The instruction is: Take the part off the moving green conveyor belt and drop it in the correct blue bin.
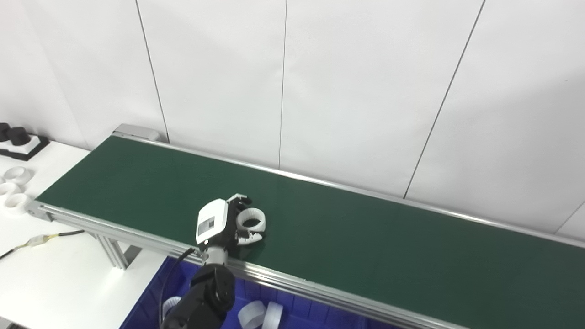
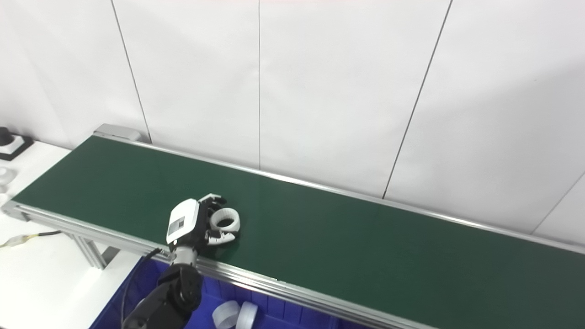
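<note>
A white ring part (image 1: pixel 252 220) lies on the green conveyor belt (image 1: pixel 365 237), near its front rail. My left hand (image 1: pixel 222 222) reaches over that rail from below. Its fingers (image 1: pixel 241 199) curl over the far side of the ring and its thumb (image 1: pixel 250 237) presses on the near side, so the hand is closing on the ring, which still rests on the belt. A blue bin (image 1: pixel 292 305) sits below the front rail and holds white rings (image 1: pixel 252 314). My right hand is out of view.
A white table (image 1: pixel 55 274) stands to the left with several loose white rings (image 1: pixel 17 175) and a black-and-white tray of black parts (image 1: pixel 19 137). A cable (image 1: pixel 41 238) lies near the belt's end. White wall panels rise behind the belt.
</note>
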Available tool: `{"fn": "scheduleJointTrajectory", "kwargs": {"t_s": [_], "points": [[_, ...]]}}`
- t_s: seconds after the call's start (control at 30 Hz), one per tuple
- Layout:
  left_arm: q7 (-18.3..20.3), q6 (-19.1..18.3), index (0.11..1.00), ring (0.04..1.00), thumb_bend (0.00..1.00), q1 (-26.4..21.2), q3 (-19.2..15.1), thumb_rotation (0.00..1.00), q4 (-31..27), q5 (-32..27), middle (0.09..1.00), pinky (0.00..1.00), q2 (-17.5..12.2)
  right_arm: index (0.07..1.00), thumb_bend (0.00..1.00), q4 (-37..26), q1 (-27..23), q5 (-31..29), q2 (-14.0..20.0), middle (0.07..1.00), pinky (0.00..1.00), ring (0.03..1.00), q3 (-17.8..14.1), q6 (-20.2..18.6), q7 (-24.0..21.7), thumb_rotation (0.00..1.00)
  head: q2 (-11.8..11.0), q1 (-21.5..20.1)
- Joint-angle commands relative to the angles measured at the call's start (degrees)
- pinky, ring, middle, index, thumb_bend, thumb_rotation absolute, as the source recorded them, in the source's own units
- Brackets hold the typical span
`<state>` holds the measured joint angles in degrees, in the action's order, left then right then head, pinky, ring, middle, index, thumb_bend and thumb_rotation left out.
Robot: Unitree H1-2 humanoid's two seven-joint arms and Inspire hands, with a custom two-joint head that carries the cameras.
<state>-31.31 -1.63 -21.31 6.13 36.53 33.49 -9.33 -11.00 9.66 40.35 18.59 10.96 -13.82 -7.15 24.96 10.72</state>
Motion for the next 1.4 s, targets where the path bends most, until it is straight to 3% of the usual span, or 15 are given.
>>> {"fn": "scheduleJointTrajectory", "kwargs": {"t_s": [0.0,0.07,0.2,0.37,0.5,0.63,0.7,0.87,1.07,1.13,1.17,1.2,1.23,1.27,1.37], "points": [[2.1,2.6,0.638,0.438,0.49,-2.1,-0.4,0.0,-1.4,-2.7,0.525,0.47,-0.5,0.817,0.75,-2.3,-0.3,0.3,0.4,0.697,0.62,0.681,-0.6,0.2,0.6,0.19,0.3,0.1],[5.0,3.1,0.607,0.432,0.49,-2.0,-0.2,0.0,-2.3,-4.5,0.525,0.42,-0.6,0.819,0.75,-2.2,-0.2,0.3,0.4,0.699,0.63,0.684,-0.6,0.3,0.7,0.2,0.3,0.1],[10.3,0.4,0.543,0.379,0.49,-1.6,1.0,0.0,-5.4,-5.4,0.475,0.31,-1.1,0.817,0.75,-2.2,-0.2,0.3,0.3,0.696,0.64,0.682,-0.7,0.4,0.8,0.19,0.4,0.1],[14.4,-1.6,0.53,0.378,0.49,-0.8,1.5,0.0,-8.1,-6.6,0.469,0.3,-1.2,0.815,0.75,-2.2,-0.1,0.1,0.0,0.699,0.64,0.683,-0.8,0.3,1.0,0.17,0.5,-0.1],[13.4,-0.5,0.533,0.36,0.49,2.1,1.0,0.0,-13.1,-6.7,0.464,0.27,-0.4,0.814,0.74,-2.8,0.3,0.3,-0.2,0.695,0.63,0.68,-0.9,0.3,1.1,0.18,0.9,-0.6],[10.7,3.4,0.529,0.337,0.49,6.4,0.3,0.0,-20.6,-6.2,0.45,0.2,0.9,0.817,0.74,-3.5,0.6,0.2,-0.4,0.697,0.63,0.682,-1.0,-0.1,0.7,0.2,1.6,-1.4],[9.7,6.2,0.527,0.343,0.49,9.1,0.3,0.0,-25.5,-6.0,0.452,0.22,1.6,0.815,0.74,-4.0,0.7,0.3,-0.5,0.695,0.63,0.681,-1.1,0.1,0.9,0.2,2.7,-2.4],[9.4,9.3,0.523,0.348,0.49,14.6,0.7,0.0,-34.2,-5.1,0.446,0.22,2.9,0.813,0.74,-5.0,1.1,0.4,-0.7,0.693,0.62,0.672,-1.1,0.2,0.9,0.21,3.7,-3.7],[8.9,14.4,0.524,0.347,0.49,19.2,0.9,0.0,-37.3,-4.7,0.449,0.21,3.0,0.812,0.74,-7.2,1.3,1.3,-0.9,0.69,0.61,0.663,-0.9,-0.5,0.1,0.2,7.0,-5.9],[9.6,15.2,0.523,0.344,0.49,20.2,0.8,0.0,-38.1,-4.6,0.445,0.19,2.7,0.815,0.74,-8.3,1.2,1.9,-1.0,0.691,0.62,0.664,-0.8,-1.2,-0.7,0.2,10.2,-8.1],[10.2,15.5,0.523,0.342,0.49,20.8,0.8,0.0,-38.3,-4.7,0.446,0.19,2.5,0.816,0.73,-8.6,1.2,2.1,-1.1,0.693,0.63,0.67,-0.8,-1.2,-0.9,0.22,10.2,-8.1],[10.8,15.7,0.524,0.342,0.49,21.3,0.9,0.0,-38.6,-4.8,0.447,0.19,2.1,0.816,0.73,-8.9,1.2,2.3,-1.2,0.693,0.63,0.671,-0.8,-1.2,-1.0,0.23,11.9,-9.6],[11.3,15.8,0.524,0.344,0.49,21.8,0.9,0.0,-38.5,-4.9,0.448,0.2,1.8,0.812,0.73,-8.9,1.1,2.5,-1.3,0.688,0.64,0.666,-0.8,-1.0,-0.9,0.24,11.9,-9.6],[12.0,15.8,0.524,0.345,0.49,22.2,0.8,0.0,-38.6,-5.1,0.449,0.2,1.3,0.812,0.73,-9.0,1.0,2.7,-1.4,0.687,0.64,0.665,-0.8,-1.0,-0.9,0.24,13.8,-11.2],[13.6,16.3,0.522,0.34,0.49,23.3,0.3,0.0,-38.1,-5.6,0.44,0.18,0.1,0.815,0.73,-9.2,0.6,2.7,-1.6,0.686,0.62,0.658,-0.9,-1.1,-1.3,0.28,15.9,-12.4]]}}
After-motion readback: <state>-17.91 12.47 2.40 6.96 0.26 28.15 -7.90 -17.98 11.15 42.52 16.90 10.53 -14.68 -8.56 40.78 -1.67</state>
